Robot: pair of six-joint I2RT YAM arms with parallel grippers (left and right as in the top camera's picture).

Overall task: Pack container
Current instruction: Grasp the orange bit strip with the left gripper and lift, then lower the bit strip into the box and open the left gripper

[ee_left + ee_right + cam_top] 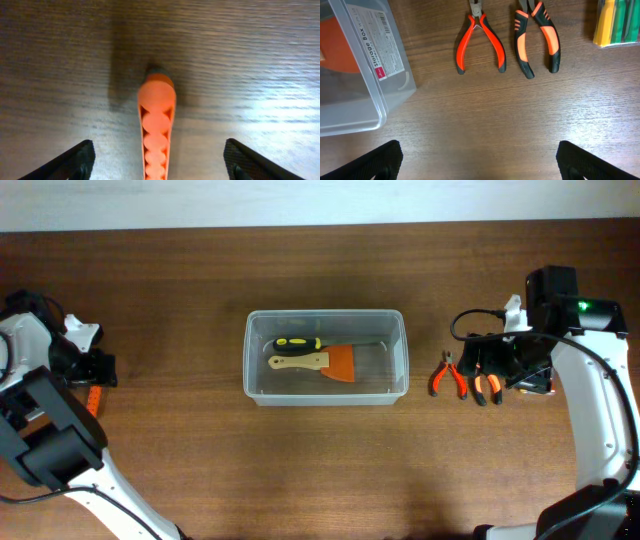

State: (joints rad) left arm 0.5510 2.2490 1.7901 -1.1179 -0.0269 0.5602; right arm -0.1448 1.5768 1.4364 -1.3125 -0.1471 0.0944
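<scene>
The container is a clear plastic bin at the table's middle; its corner shows in the right wrist view. Inside it lie a yellow-and-black screwdriver and an orange scraper with a wooden handle. My left gripper is open at the far left, its fingers on either side of an orange tool handle lying on the table, apart from it. My right gripper is open and empty right of the container, near the pliers.
Red-handled pliers and orange-and-black pliers lie side by side right of the container; they also show in the overhead view. A small clear case of yellow and green screwdrivers lies further right.
</scene>
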